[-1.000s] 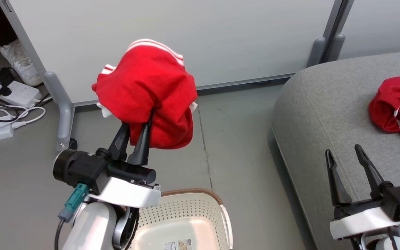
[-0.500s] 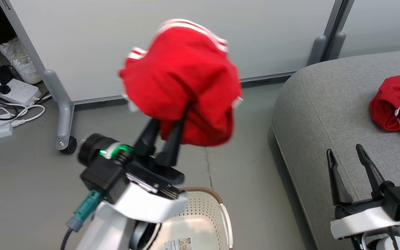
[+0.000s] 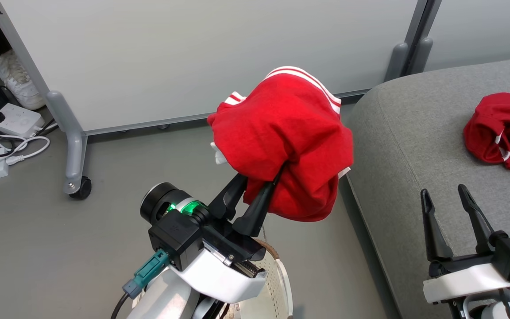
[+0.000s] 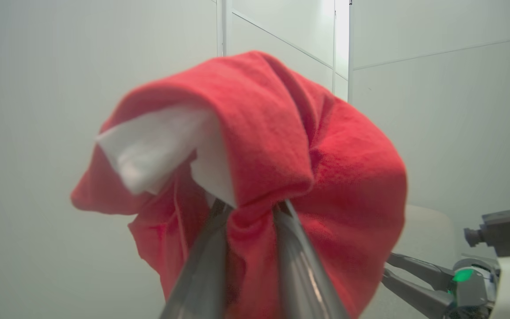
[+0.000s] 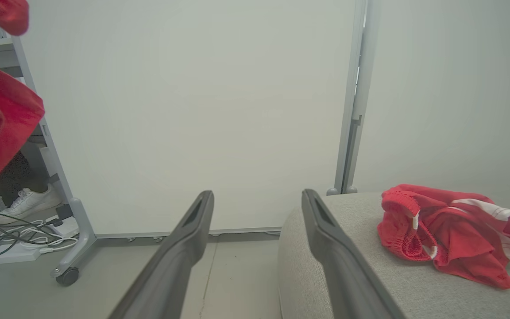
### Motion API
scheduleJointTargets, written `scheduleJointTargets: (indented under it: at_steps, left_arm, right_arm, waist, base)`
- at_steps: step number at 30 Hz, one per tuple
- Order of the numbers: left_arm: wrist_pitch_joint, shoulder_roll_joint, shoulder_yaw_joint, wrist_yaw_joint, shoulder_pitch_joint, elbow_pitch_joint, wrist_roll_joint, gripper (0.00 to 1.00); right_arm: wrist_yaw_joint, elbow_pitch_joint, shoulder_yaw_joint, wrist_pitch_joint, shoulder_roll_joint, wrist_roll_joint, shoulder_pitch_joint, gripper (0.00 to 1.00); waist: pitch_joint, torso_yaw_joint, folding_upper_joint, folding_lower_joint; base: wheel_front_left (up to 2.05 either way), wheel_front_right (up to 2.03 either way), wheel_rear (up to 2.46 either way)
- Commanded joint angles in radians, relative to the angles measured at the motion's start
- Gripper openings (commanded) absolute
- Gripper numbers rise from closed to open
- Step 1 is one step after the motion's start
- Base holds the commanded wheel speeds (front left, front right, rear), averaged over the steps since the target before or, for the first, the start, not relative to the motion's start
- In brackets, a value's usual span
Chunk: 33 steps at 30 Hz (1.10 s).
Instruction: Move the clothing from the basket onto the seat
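done: one red garment (image 3: 503, 133) on sofa seat (image 3: 414, 141), frame right | now: left gripper (image 3: 259, 181) clamps second garment (image 3: 286, 137) mid-frame, near seat edge | right gripper (image 3: 442, 189) jaws apart, empty | laundry basket (image 3: 281, 274) interior hidden

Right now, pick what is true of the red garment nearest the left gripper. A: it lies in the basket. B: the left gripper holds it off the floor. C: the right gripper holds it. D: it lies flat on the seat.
B: the left gripper is shut on the garment, which hangs in the air beside the seat; the right gripper stands open and empty.
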Motion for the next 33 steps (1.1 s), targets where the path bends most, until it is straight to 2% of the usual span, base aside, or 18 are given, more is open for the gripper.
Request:
scheduleJointTargets:
  at_steps: [1,13,16,25,28,33]
  left_arm:
    - [-0.001,0.003,0.002,-0.004,-0.009,0.002,0.002,0.00]
    - [-0.001,0.003,0.014,-0.009,-0.009,0.009,0.008,0.00]
    - [-0.001,0.003,0.015,-0.012,-0.009,0.011,0.010,0.00]
    - [-0.001,0.003,0.012,-0.014,-0.015,0.023,0.016,0.00]
    - [-0.001,0.003,0.010,-0.016,-0.016,0.029,0.018,0.00]
    - [-0.001,0.003,0.014,-0.019,-0.015,0.037,0.025,0.00]
  right_arm:
    - [0.000,-0.006,-0.002,0.000,0.000,0.022,0.001,1.00]
    - [0.000,-0.035,0.024,0.000,-0.023,0.093,-0.006,1.00]
    - [0.000,-0.055,0.063,0.000,-0.038,0.124,-0.003,1.00]
    - [0.000,-0.182,0.328,0.000,-0.181,0.275,0.001,1.00]
    - [0.000,-0.233,0.408,0.000,-0.251,0.295,0.001,1.00]
    - [0.000,-0.313,0.499,0.000,-0.324,0.317,-0.023,1.00]
  waist:
    - [0.001,-0.003,0.0000,0.0000]
    - [0.007,-0.020,0.0000,0.0000]
    - [0.009,-0.022,0.0000,0.0000]
    - [0.017,-0.024,0.0000,0.0000]
    - [0.020,-0.022,0.0000,0.0000]
    - [0.026,-0.019,0.0000,0.0000]
  base:
    - [0.00,0.00,0.00]
    - [0.00,0.00,0.00]
    - [0.00,0.00,0.00]
    - [0.00,0.00,0.00]
    - [0.00,0.00,0.00]
    - [0.00,0.00,0.00]
